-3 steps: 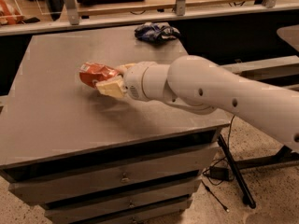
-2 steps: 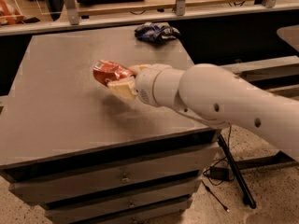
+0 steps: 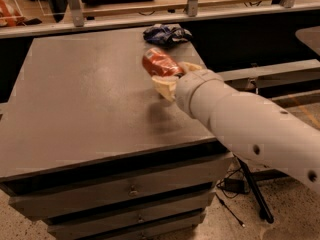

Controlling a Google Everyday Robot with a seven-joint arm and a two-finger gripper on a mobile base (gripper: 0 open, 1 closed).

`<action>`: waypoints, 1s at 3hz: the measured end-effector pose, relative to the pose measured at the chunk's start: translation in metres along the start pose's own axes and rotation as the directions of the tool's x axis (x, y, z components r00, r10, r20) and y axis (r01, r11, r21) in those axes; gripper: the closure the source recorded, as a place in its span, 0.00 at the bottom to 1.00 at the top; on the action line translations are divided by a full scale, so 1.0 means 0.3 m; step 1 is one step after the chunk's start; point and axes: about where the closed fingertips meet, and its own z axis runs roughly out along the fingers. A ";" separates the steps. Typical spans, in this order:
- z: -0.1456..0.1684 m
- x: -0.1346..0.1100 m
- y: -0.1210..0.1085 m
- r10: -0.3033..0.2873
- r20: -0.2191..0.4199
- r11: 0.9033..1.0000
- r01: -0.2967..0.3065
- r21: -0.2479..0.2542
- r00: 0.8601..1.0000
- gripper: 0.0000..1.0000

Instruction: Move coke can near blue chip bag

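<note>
A dark grey square table top [image 3: 75, 99] fills the left and middle of the view, sitting on a cabinet of grey drawers [image 3: 125, 191] with small knobs, and its left half carries nothing. Right of centre, toward the far right part of the table, is the coke can [image 3: 159, 62], a small dented red metal can with white lettering. It is tilted, with its long axis running from far left to near right. A soft shadow on the table nearer than the can suggests it is raised off the surface. Just beyond it, at the far edge of the table and slightly to the right, lies the blue chip bag [image 3: 167, 34], a small, dark blue, crumpled foil packet with white markings. Only a thin strip of table shows between can and bag. The gripper [image 3: 174, 74] reaches in from the near right, its two cream-coloured fingers clamped on the can, one on the near-left side and one on the far-right side. Behind it, the thick white robot arm [image 3: 250, 126] runs down to the right edge of the view. The bag lies straight ahead of the held can, so only a short lowering, and perhaps a small push farther, seems to remain.
</note>
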 end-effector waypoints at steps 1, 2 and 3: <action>-0.028 0.055 -0.156 0.004 -0.021 0.992 -0.001 0.125 1.000 1.00; 0.020 0.096 -0.276 -0.008 -0.054 0.985 0.017 0.171 0.999 1.00; 0.097 0.091 -0.361 -0.028 -0.063 0.983 0.039 0.182 0.998 1.00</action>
